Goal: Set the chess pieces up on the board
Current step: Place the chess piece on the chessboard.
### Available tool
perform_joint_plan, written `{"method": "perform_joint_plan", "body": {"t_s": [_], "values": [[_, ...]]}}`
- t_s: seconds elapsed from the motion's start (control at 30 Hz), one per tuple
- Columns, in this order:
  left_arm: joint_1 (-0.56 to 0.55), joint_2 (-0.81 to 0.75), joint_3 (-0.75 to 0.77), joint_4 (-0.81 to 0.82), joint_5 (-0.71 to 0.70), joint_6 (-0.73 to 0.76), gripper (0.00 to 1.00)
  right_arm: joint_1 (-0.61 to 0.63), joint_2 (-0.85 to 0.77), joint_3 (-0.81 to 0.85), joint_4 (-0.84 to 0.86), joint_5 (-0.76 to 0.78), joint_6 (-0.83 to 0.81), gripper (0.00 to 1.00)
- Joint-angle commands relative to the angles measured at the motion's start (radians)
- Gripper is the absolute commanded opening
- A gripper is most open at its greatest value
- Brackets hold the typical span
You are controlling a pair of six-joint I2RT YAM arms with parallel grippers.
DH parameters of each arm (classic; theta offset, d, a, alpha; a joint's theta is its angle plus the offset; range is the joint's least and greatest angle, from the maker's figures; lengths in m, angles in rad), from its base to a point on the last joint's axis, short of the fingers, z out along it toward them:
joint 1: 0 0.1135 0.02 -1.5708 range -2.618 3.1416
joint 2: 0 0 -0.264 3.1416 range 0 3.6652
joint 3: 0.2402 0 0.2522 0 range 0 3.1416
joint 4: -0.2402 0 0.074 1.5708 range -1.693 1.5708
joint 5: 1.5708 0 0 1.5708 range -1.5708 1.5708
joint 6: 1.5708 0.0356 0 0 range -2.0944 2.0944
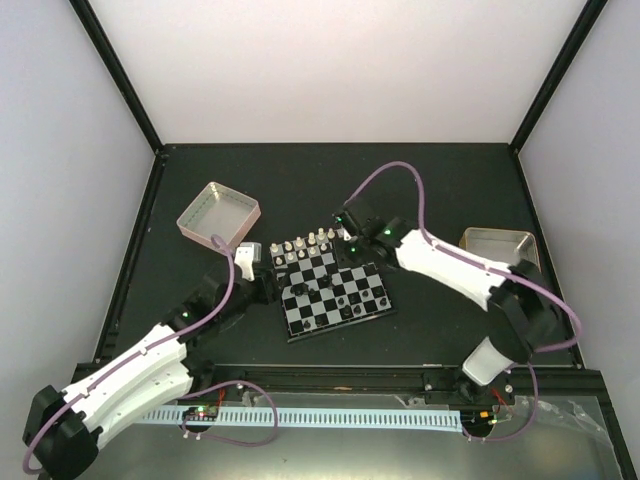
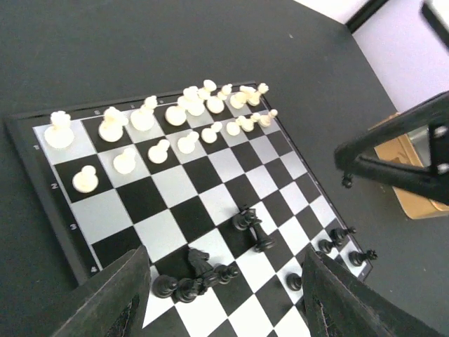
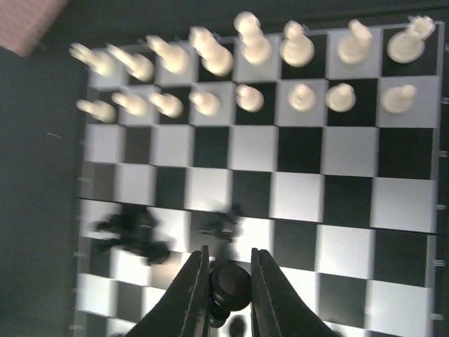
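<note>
right gripper pinches a black piece over the board.

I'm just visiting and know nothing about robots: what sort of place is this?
Probably a robotics lab bench: a white left arm and right arm bolted to a black table, plain white screens around it, a small chessboard between them.

Your left arm and right arm: white, black-jointed
Lilac cables loop along both; your right gripper is dark.
</note>
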Motion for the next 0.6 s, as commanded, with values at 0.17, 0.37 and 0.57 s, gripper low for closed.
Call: {"method": "perform_joint_plan", "body": {"t_s": [0.17,0.37,0.57], "values": [[-0.04,-0.001,-0.015,0.193,0.123,0.038,0.61,-0.004,-0.24,-0.273,0.492,-0.252,0.56,0.07],[-0.142,-0.03,-0.046,0.311,0.067,0.037,0.62,-0.004,-0.318,-0.422,0.714,-0.293,0.83,0.07],[-0.205,-0.01,-0.04,0.41,0.028,0.036,0.61,-0.004,-0.393,-0.496,0.818,-0.296,1.02,0.07]]}}
